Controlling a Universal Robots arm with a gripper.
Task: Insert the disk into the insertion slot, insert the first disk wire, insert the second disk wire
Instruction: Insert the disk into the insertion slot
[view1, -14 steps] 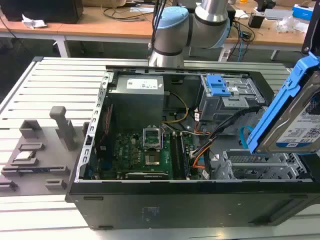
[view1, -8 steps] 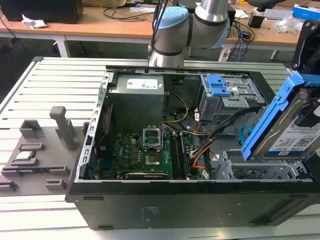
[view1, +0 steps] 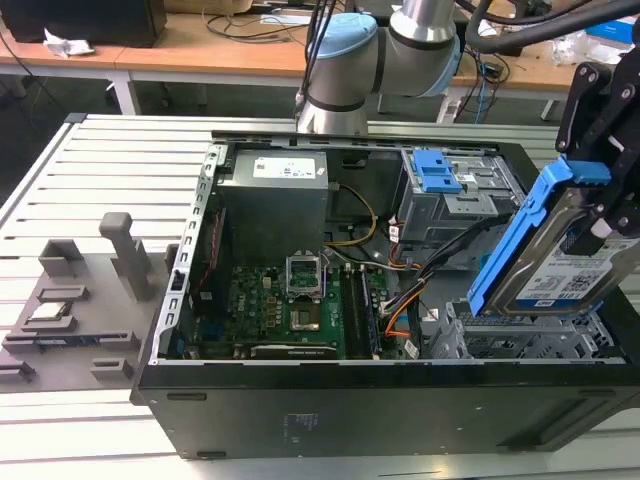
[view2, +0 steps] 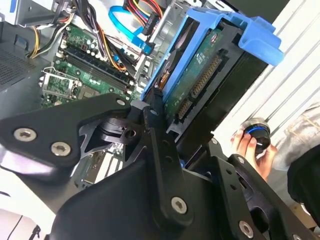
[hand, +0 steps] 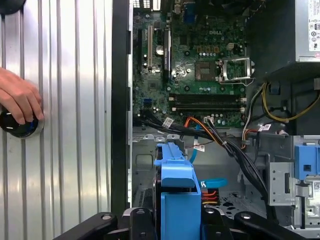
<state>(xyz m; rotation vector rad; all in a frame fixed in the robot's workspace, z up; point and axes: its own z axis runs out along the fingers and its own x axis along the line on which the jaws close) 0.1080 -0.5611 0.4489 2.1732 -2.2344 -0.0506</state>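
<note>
Slatted metal desk (view1: 60, 180), with an open computer case (view1: 300, 425) lying on it. At the case's corner on the exterior view's right, the tool (view1: 598, 205) is clenched on the disk (view1: 555, 270). It holds the disk steeply tilted in the air, long axis slanting down toward the insertion slot (view1: 520, 345) just beneath its lower end, not yet entered.

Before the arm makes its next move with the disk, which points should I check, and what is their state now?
1. Gripper grips the disk: ok, shut on it.
2. Disk level with the slot: not ok, it hangs tilted above.
3. Slot free of wires: cannot tell; the bundle runs close beside it.
4. Person's hand outside the case: ok, on a knob on the table.
</note>
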